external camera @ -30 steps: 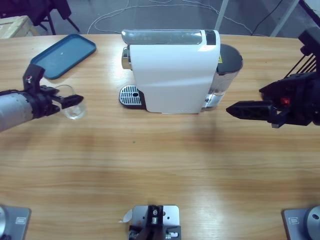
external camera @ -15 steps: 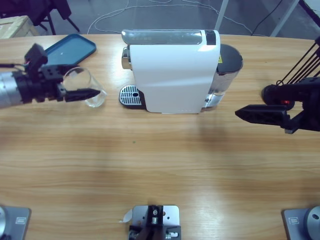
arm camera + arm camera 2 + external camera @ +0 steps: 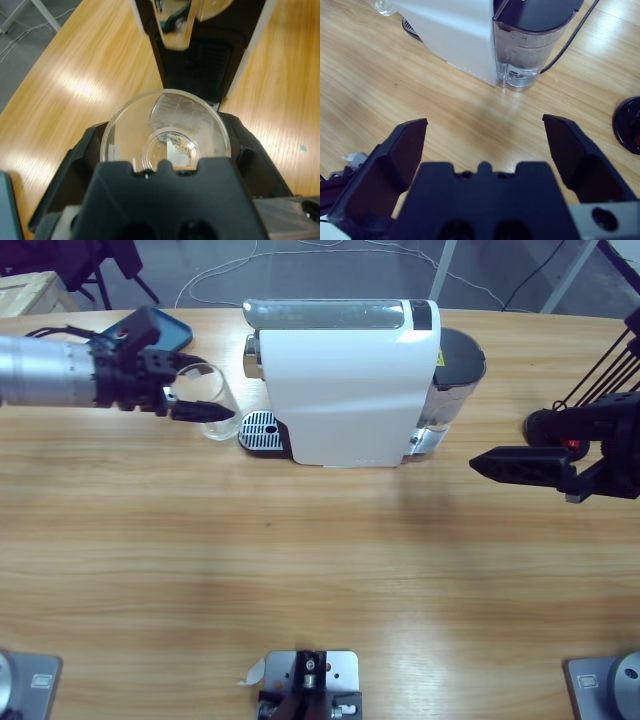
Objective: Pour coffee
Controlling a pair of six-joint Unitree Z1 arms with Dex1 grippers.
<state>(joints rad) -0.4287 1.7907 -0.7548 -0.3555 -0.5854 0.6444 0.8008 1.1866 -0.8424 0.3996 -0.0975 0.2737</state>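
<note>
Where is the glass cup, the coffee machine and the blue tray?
glass cup (image 3: pixel 207 400): high view, on its clear side wall.
coffee machine (image 3: pixel 350 390): high view, on its white body.
blue tray (image 3: pixel 170 332): high view, on the corner that shows past the arm.

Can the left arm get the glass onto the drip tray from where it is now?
Probably yes. The left gripper is shut on the glass, just beside the drip tray, with nothing between them. The tight spot is the coffee machine: its spout overhangs the tray, so the rim may need to pass beneath it.
</note>
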